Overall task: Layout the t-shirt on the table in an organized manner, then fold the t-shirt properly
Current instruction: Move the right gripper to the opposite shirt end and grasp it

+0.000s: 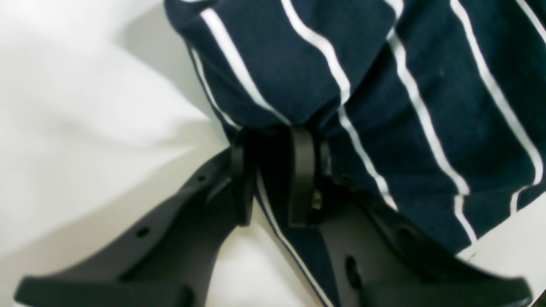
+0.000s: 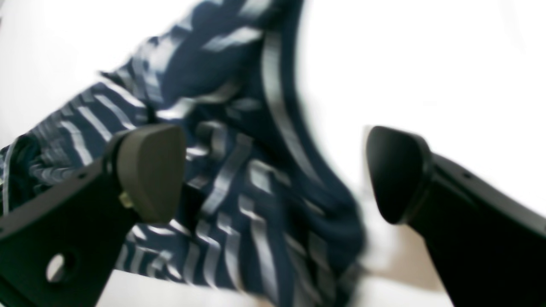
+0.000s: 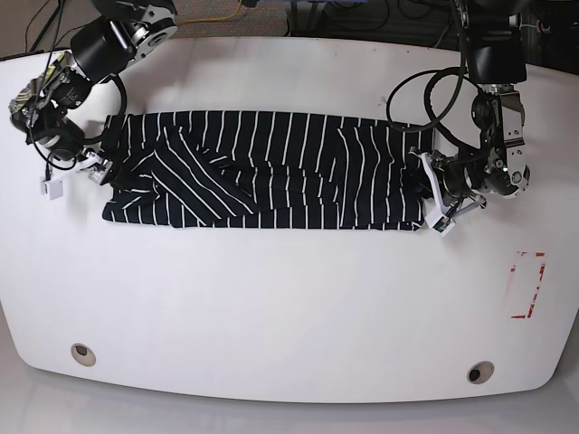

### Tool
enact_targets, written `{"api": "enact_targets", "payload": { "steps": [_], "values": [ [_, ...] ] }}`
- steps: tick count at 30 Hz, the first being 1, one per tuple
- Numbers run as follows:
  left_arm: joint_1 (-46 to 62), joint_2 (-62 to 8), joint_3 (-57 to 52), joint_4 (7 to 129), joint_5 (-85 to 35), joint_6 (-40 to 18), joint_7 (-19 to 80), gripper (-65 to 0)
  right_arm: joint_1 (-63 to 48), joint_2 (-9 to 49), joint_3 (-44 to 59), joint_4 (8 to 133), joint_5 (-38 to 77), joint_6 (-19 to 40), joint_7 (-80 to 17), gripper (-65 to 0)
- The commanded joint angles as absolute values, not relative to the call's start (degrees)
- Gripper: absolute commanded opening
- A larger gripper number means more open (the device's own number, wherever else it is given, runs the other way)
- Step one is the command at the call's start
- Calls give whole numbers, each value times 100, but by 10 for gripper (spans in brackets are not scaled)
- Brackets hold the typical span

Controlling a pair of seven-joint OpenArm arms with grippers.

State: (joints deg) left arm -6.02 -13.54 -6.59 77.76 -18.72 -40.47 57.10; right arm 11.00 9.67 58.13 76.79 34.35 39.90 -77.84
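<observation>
The t-shirt (image 1: 384,106) edge is pinched in the left end effector (image 1: 273,170), fingertips partly hidden by cloth. The right end effector (image 2: 273,175) is spread wide, holding nothing, and its view is blurred.

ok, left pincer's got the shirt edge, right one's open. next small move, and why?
Probably close the right pincer on the shirt end in front of it. Its fingers stand wide apart with striped cloth between them, while the left pincer is shut on the other end. With both ends held, the bunched sleeve fold could be pulled flat on the table.
</observation>
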Motion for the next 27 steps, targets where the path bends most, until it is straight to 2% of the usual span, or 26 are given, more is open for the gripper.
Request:
{"api": "enact_targets", "payload": {
  "steps": [1, 10, 27],
  "values": [
    [-558, -1420, -655, 7723, -1437, -4000, 6123, -542, 1182, 989, 5780, 7749, 3556, 4000, -7697, 0],
    [-558, -1420, -655, 7732, -1437, -4000, 6123, -542, 1182, 664, 5640, 7741, 3530, 4000, -7688, 0],
    [-558, -1420, -655, 7732, -1437, -4000, 6123, -542, 1059, 444, 5279, 7758, 3521, 4000, -7644, 0]
  ]
}}
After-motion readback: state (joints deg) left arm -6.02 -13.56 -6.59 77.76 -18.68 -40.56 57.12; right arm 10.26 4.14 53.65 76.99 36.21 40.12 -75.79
